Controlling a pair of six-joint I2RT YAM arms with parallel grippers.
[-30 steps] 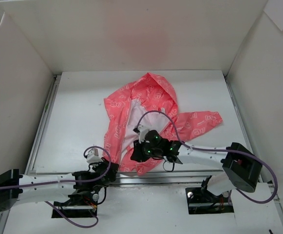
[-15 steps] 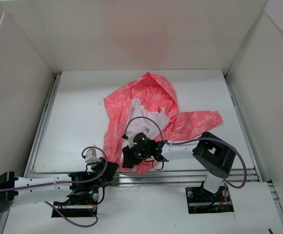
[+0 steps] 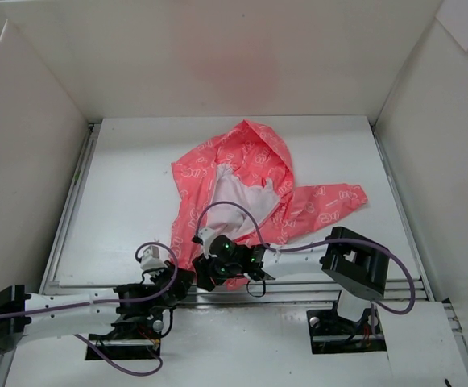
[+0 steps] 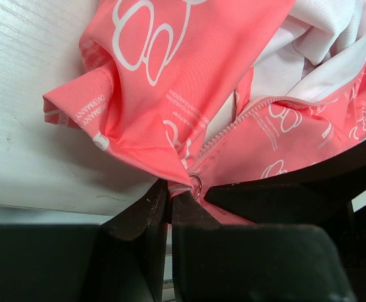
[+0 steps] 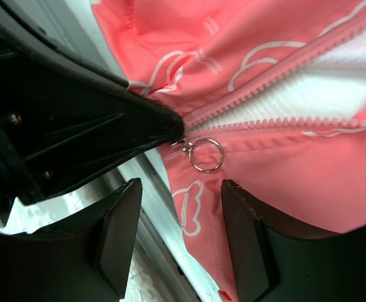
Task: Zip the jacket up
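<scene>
Half the grasp is standing: the left gripper (image 4: 170, 196) is clamping the hem (image 4: 116, 148) of the thin coral-pink hooded jacket (image 3: 246, 165), which is lying near the front edge of the white table (image 3: 129, 185). The right gripper (image 5: 181, 189), jaws wide, is straddling the small silver ring pull (image 5: 206, 155). Next, it needs closing on it and drawing upward.

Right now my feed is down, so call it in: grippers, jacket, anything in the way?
Left gripper shut on jacket hem by zipper base. Right gripper open at zipper ring, not gripping. Zipper undone. Nothing covering the ring.
</scene>
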